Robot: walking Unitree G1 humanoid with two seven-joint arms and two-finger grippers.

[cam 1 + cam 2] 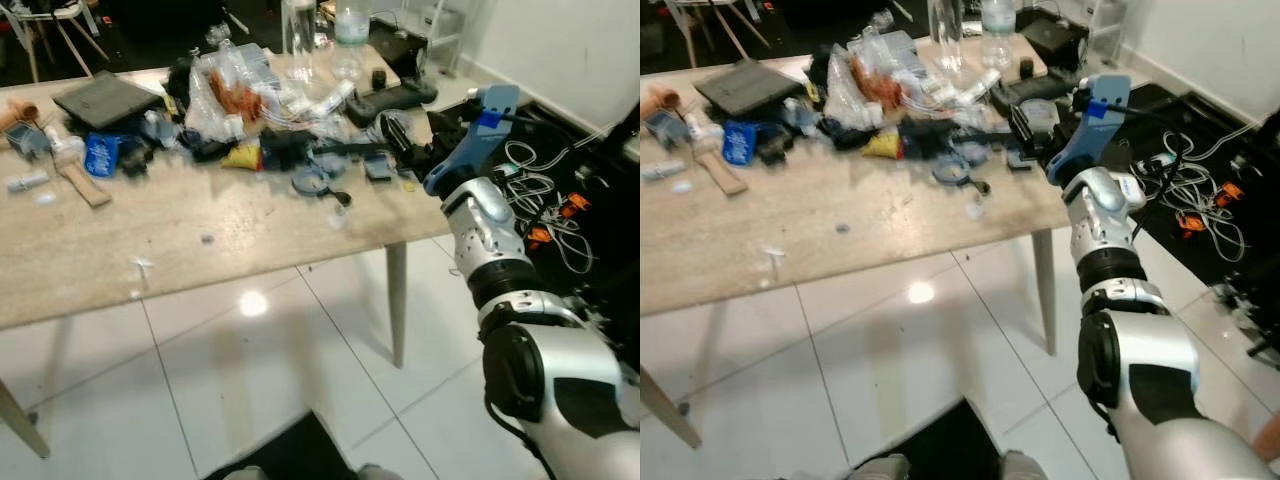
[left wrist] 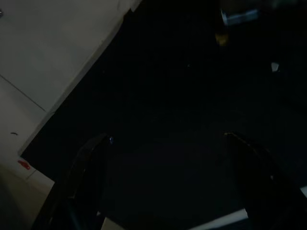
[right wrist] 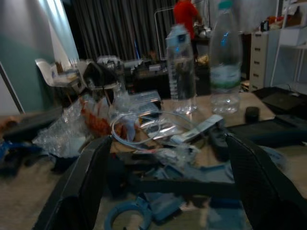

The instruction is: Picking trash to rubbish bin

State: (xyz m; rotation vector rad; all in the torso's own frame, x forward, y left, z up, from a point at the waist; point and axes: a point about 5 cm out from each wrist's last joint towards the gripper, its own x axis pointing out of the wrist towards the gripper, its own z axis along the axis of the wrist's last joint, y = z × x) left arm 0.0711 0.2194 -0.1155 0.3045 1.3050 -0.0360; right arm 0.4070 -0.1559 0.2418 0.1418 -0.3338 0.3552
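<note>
Your right gripper [image 3: 163, 191] is hovering wide open and empty at the table [image 1: 150, 250] edge; the trash pile [image 1: 270, 110] is lying just ahead of its fingers [image 3: 86, 187], untouched.

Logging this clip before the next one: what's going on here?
The robot stands at a wooden table heaped with trash. Its right gripper is raised over the table's right end, fingers open, aimed at the pile near two clear plastic bottles, holding nothing yet. The left gripper hangs open in a dark spot.
</note>
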